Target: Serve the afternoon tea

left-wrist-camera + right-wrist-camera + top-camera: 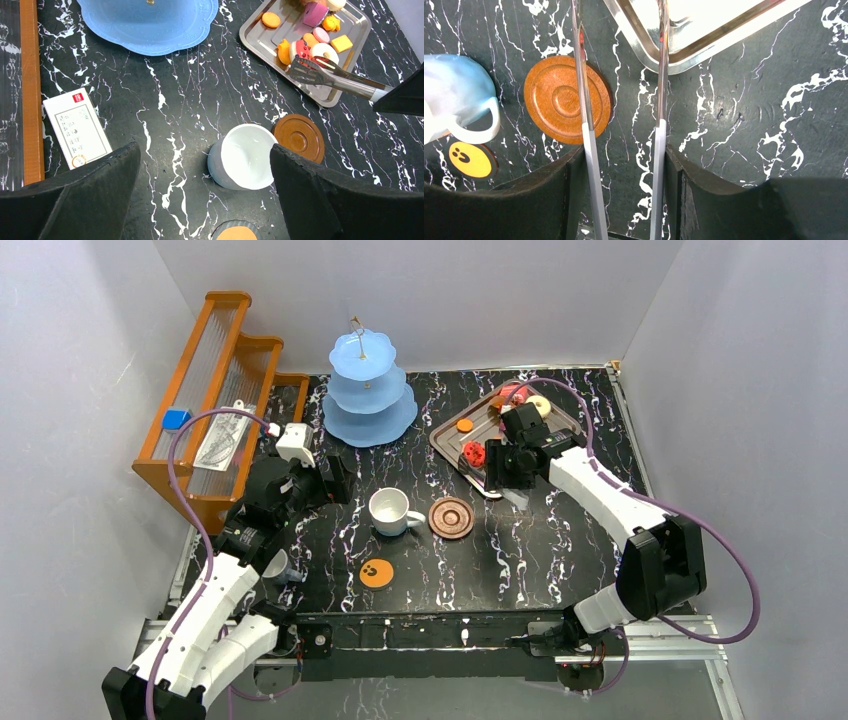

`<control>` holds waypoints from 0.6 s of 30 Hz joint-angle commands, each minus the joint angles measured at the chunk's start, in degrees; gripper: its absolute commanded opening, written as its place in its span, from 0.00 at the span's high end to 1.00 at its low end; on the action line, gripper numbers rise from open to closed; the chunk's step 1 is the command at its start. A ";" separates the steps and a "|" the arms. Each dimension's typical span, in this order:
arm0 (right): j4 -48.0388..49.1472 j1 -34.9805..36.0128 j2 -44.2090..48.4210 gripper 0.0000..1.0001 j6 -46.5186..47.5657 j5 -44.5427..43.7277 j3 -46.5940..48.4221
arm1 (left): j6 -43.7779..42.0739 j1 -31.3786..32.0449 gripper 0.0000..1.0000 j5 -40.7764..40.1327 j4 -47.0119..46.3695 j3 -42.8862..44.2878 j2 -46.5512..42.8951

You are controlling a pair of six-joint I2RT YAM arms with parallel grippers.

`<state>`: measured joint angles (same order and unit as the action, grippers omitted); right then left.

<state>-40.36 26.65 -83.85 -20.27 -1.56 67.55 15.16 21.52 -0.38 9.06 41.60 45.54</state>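
Left tool (205,150): spread wide with nothing between its fingers, held over the counter (560,540) above the white mug (245,157).
Right tool (624,160): pinched on a pair of metal tongs (340,80), one tong arm seen against each finger and the two arms apart.
Tong tips: reached over the near rim of the silver tray (295,30), just beside the red pastry (299,48) and the white donut (324,51); whether anything is gripped cannot be told.
Other pastries: an orange disc (271,20), a pink block (315,12) and a yellow square (341,43) are seen on the same tray.
Stand (368,390): light blue with three tiers, stood upright at the back of the counter to the left of the tray, with no pastry seen on it.
Mug: set upright on the bare counter, just beside the brown ridged saucer (451,517), not on it.
Coaster (376,573): orange with a paw print, laid near the front edge.
Grey cup (280,567): partly hidden by the left arm, apart from the coaster.
Rack (200,390): orange wood, placed along the left side.
Card (77,127): white, laid flat beside the rack.
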 commanded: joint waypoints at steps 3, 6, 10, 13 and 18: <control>5.42 0.16 -0.73 0.39 -0.93 -1.71 0.55 | -0.87 0.28 0.02 0.38 -1.06 -0.48 -0.90; 4.62 0.21 -1.52 0.39 -1.21 -2.35 1.50 | -0.91 0.28 0.02 0.34 -0.95 -0.48 -1.04; 4.24 0.16 -1.66 0.39 -1.44 -2.98 1.87 | -0.92 0.28 0.02 0.37 -0.99 -0.71 -1.15; 5.36 0.17 -1.49 0.38 -1.34 -3.11 1.44 | -0.92 0.28 0.02 0.33 -1.06 -0.56 -0.85; 7.73 0.18 -1.53 0.37 -1.16 -1.77 0.37 | -1.01 0.28 0.02 0.38 -1.02 -0.47 -0.71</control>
<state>-37.28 26.70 -85.86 -21.08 -3.46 67.44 14.96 21.52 -0.38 9.06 41.58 45.54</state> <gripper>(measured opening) 0.627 0.980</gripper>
